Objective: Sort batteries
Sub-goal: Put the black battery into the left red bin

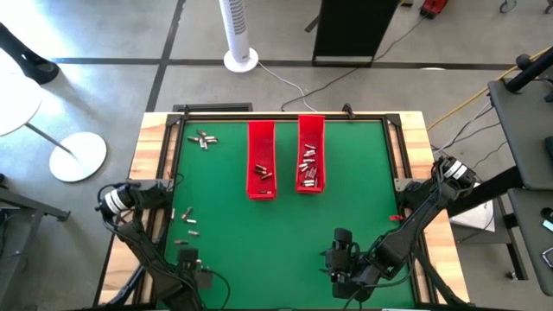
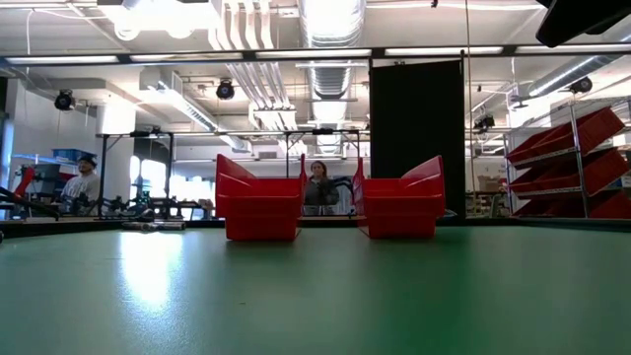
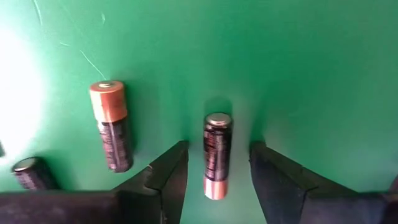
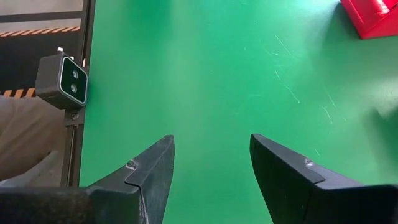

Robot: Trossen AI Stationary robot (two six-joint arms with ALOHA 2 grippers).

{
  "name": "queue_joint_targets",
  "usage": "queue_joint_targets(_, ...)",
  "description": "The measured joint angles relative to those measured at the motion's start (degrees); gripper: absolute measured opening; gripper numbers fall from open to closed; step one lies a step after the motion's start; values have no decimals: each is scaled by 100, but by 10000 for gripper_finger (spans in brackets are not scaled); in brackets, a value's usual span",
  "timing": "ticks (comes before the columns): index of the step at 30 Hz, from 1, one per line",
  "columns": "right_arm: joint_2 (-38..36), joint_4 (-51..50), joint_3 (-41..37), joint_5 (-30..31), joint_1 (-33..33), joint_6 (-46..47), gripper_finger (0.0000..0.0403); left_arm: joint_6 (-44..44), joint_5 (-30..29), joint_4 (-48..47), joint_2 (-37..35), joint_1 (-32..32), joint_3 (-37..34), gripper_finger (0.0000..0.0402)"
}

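Note:
Two long red trays, left (image 1: pixel 261 169) and right (image 1: pixel 311 164), stand on the far middle of the green mat, each with batteries inside. Loose batteries lie in a cluster (image 1: pixel 203 138) at the far left and scattered (image 1: pixel 185 217) at the near left. My left gripper (image 1: pixel 187 257) is low over the near-left mat and open. In the left wrist view its fingers (image 3: pixel 168 177) stand on either side of a black-and-copper battery (image 3: pixel 216 149) lying flat, with a gap on both sides. My right gripper (image 4: pixel 211 140) is open over bare mat at the near right (image 1: pixel 342 244).
Two more black-and-copper batteries (image 3: pixel 111 124) (image 3: pixel 28 172) lie beside my left gripper. A corner of a red tray (image 4: pixel 370 18) shows beyond my right gripper, and a small camera (image 4: pixel 62 81) sits at the table's edge. People stand in the room behind the trays (image 2: pixel 258 207).

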Motion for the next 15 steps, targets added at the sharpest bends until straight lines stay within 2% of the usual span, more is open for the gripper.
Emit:
queue_joint_targets(4, 0, -2, 0, 0, 0, -4, 203, 3, 27, 197, -15, 11, -178, 130)
queue_joint_targets(11, 0, 0, 0, 0, 0, -17, 203, 112, 282, 344, -9, 60, -224, 25)
queue_joint_targets(15, 0, -2, 0, -2, 10, -63, 203, -264, 415, 280, 15, 134, -138, 24)
